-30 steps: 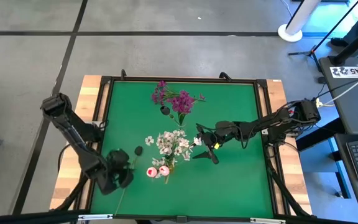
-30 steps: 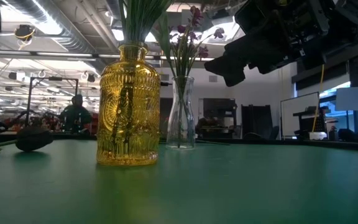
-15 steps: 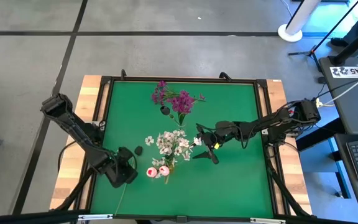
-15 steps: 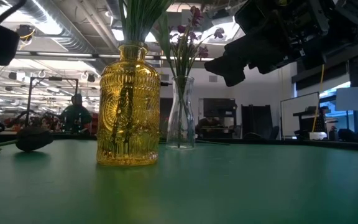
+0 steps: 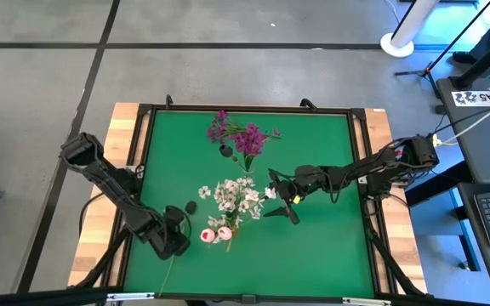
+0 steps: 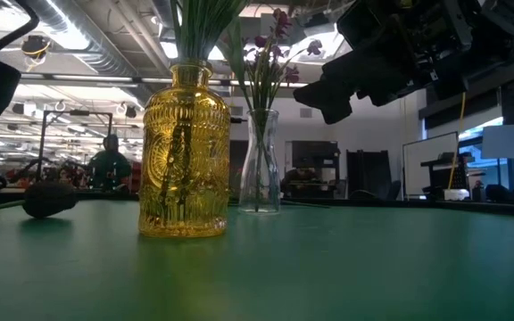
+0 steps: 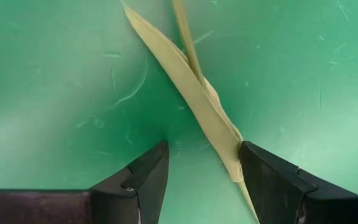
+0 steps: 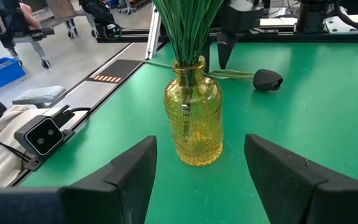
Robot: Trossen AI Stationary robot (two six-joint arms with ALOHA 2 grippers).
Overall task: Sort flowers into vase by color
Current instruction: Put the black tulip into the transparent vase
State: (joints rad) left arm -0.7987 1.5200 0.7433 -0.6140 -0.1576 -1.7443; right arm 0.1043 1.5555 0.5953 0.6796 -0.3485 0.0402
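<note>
Left gripper hangs low over the green table near its front-left part, fingers part open and holding nothing. In the left wrist view a pale green leaf and thin stem of a loose flower lie flat on the table, the leaf's end just against the inner edge of one finger rather than centred in the gap.

Just right of that gripper stands the yellow vase, already holding the white sprays and pink buds. A small dark thing lies on the table close by. Further back, the clear vase holds the purple flowers.

Right gripper waits beside the yellow vase, raised off the table, its fingers released and empty, facing the vase in the right wrist view.

The main risk is a missed pick: the stem is thin and lies flat, and with the leaf off to one side the fingers could close on the leaf alone, or scrape the table and push the flower away. The left arm is also close to the yellow vase, so a wide swing while lifting could knock it or snag the flowers in it.
</note>
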